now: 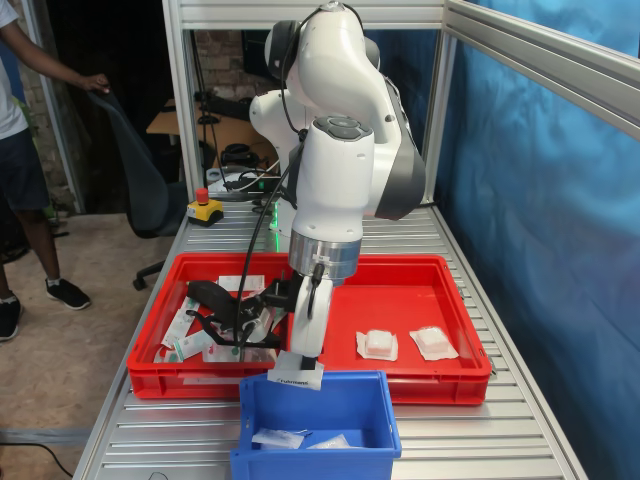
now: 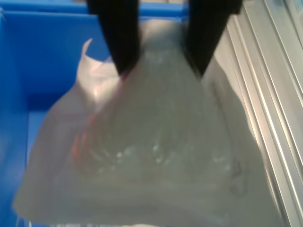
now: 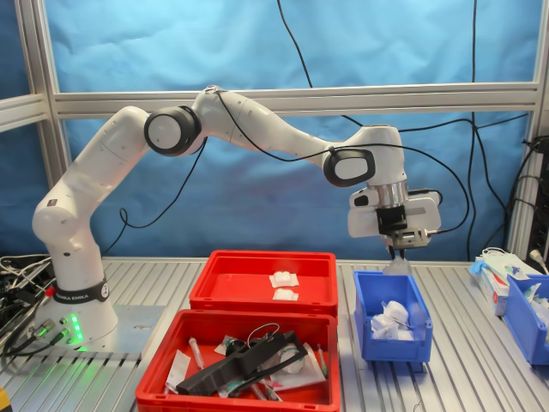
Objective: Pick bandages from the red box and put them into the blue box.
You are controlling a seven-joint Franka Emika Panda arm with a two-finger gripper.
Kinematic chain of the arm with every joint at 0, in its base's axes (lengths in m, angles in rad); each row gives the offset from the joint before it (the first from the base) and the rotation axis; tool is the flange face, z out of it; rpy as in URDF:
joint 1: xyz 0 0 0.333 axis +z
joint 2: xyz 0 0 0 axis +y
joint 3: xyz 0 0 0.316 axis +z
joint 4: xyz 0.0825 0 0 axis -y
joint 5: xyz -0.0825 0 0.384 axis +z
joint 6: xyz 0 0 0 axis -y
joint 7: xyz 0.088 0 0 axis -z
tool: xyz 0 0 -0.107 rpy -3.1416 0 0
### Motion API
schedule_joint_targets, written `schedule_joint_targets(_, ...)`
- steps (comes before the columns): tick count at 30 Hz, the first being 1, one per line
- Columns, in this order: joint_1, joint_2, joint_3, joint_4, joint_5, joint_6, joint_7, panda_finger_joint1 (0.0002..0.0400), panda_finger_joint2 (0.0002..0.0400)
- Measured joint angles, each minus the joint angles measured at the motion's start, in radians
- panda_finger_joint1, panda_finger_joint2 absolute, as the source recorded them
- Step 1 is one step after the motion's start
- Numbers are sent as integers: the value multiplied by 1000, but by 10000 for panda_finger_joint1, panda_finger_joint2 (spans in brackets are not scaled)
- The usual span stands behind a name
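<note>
My gripper (image 2: 163, 66) is shut on a bandage (image 2: 151, 156), a translucent white packet that hangs from the black fingers over the blue box (image 2: 42, 71). In the second exterior view the gripper (image 3: 400, 257) hovers just above the far end of the blue box (image 3: 369, 330), which holds several white bandages (image 3: 390, 319). In the first exterior view the gripper (image 1: 298, 372) is at the back rim of the blue box (image 1: 320, 465), with two bandages (image 1: 278, 437) on its floor. Two more bandages (image 1: 377, 345) lie in the red box (image 1: 440, 270), which also shows in the second exterior view (image 3: 232, 283).
A second red tray (image 3: 171, 343) beside the red box holds a black strap (image 1: 215, 300), scissors and long packets. A yellow emergency stop button (image 1: 205, 207) sits at the table's back. A person (image 1: 15, 150) stands off the table. Another blue bin (image 3: 527, 318) stands at the second exterior view's right.
</note>
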Motion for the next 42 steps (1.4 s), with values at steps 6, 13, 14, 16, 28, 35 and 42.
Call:
schedule_joint_targets(6,0,0,-2,1,0,0,0,112,112)
schedule_joint_targets(13,0,0,-3,2,0,0,0,162,162)
schedule_joint_targets(14,0,0,-3,2,0,0,0,162,162)
schedule_joint_targets(16,0,0,-3,2,0,0,0,212,212)
schedule_joint_targets(28,7,-7,-4,3,0,0,0,313,313)
schedule_joint_targets(35,24,-36,2,3,0,0,0,393,393)
schedule_joint_targets(42,32,-88,51,2,0,0,0,399,399)
